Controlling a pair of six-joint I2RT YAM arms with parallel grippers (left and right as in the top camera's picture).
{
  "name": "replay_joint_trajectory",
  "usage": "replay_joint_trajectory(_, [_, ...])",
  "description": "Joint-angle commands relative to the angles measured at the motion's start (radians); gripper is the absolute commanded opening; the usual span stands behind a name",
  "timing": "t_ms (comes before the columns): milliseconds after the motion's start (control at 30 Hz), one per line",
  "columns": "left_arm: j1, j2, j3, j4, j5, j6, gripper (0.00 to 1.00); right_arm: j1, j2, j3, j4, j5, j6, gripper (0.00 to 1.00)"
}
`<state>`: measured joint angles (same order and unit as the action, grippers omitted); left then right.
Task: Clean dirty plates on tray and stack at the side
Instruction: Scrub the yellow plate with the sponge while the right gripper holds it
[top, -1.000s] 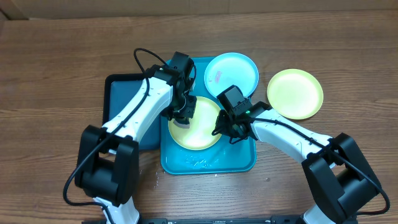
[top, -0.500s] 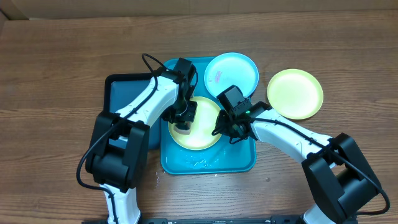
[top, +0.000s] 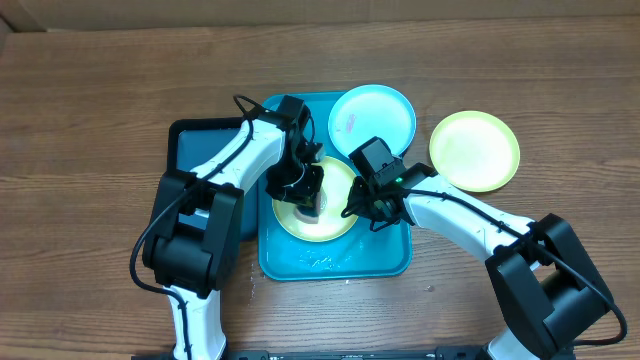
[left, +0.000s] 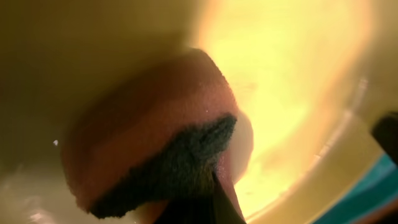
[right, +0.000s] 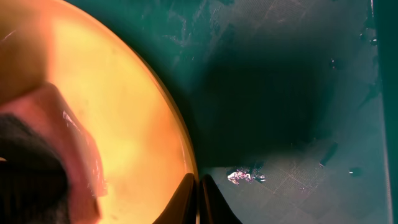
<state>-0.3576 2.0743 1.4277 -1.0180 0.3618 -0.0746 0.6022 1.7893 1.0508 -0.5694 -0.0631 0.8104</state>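
My left pincer (top: 308, 192) is squeezed tight on the sponge (left: 149, 143). It has just slid the sponge from the left edge toward the middle of the yellow-green plate (top: 335, 222), which lies in the middle of the tray (top: 330, 262). So the scrubbing is moving along (not done yet, I think). My right pincer (top: 357, 207) pinches that plate's right rim. Above it, the blue plate (top: 372, 118) shows a pink smear. The other yellow-green plate (top: 474, 150) waits on the counter (top: 100, 100), far right.
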Motion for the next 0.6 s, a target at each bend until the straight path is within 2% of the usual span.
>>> replay_joint_trajectory(0, [0.009, 0.028, 0.000, -0.034, 0.182, 0.087, 0.04, -0.001, 0.005, -0.005, 0.008, 0.010, 0.001, 0.04])
replay_joint_trajectory(133, [0.045, -0.030, 0.033, -0.064, 0.235, 0.106, 0.04, -0.001, 0.005, -0.005, 0.008, 0.010, 0.001, 0.04])
replay_joint_trajectory(267, [0.063, -0.143, 0.042, -0.027, 0.220, 0.105, 0.04, -0.001, 0.005, -0.005, 0.008, 0.010, 0.001, 0.04])
replay_joint_trajectory(400, [0.060, -0.217, 0.041, -0.023, 0.093, 0.075, 0.04, -0.001, 0.005, -0.005, 0.008, 0.010, 0.001, 0.04])
replay_joint_trajectory(567, [0.047, -0.209, 0.023, -0.050, -0.102, 0.016, 0.04, -0.001, 0.005, -0.005, 0.009, 0.010, 0.001, 0.04])
